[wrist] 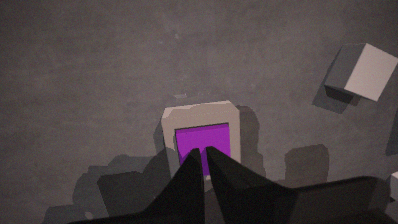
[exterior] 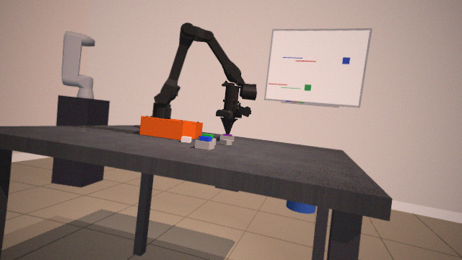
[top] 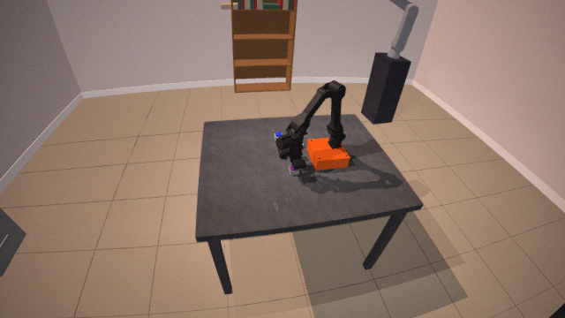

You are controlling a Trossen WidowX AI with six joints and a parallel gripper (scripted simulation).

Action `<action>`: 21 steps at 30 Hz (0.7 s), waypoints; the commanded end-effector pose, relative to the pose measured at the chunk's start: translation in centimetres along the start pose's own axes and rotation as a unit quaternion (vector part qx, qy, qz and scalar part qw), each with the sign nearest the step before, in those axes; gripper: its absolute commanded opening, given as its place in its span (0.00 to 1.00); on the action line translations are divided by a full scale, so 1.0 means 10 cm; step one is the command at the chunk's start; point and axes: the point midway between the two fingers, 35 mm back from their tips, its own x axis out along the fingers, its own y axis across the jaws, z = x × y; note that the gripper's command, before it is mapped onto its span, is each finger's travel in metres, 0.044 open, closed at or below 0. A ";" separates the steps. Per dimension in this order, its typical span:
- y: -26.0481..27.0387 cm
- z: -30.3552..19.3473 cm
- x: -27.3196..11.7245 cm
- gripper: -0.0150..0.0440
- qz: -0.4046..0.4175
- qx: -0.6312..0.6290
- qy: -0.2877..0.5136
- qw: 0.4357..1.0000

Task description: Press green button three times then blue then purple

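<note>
Hand (wrist: 204, 151) clenched on nothing, tips pointing straight down over the purple button (wrist: 202, 141), at or just above its near edge; contact can't be told. Button is square, no long axis, face up in a grey housing on the surface (exterior: 253, 162). Beyond it a white block (wrist: 367, 70), well apart.

Soft, even light is filling the room, with no glare. The arm is throwing a dark, sharp shadow on the counter (top: 247, 194), stretching away from the fingers. The floor lines are bending near the top picture's edges. Everything is looking a little grainy.
</note>
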 end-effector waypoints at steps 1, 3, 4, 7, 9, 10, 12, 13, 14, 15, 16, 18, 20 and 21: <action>-0.01 0.00 0.01 0.29 -0.003 0.002 0.000 1.000; 0.00 0.00 -0.03 0.29 0.000 0.000 0.000 1.000; 0.00 0.00 -0.11 0.29 -0.001 0.001 0.000 1.000; -0.01 0.00 -0.33 0.29 -0.003 0.002 0.000 1.000; -0.01 0.00 -0.33 0.29 -0.003 0.002 0.000 1.000; -0.01 0.00 -0.33 0.29 -0.003 0.002 0.000 1.000; 0.09 0.00 -0.40 0.38 -0.002 0.002 0.000 1.000; 0.22 -0.01 -0.48 0.42 -0.002 0.002 0.000 1.000; 0.37 -0.03 -0.58 0.47 -0.001 0.002 0.000 1.000; 0.52 -0.06 -0.69 0.51 0.000 0.002 0.000 1.000; 0.67 -0.11 -0.80 0.56 0.001 0.002 0.000 1.000; 0.85 -0.18 -0.94 0.64 0.002 0.002 0.001 1.000; 0.87 -0.19 -0.96 0.73 0.002 0.002 0.001 1.000; 0.87 -0.19 -0.96 0.78 0.002 0.002 0.001 1.000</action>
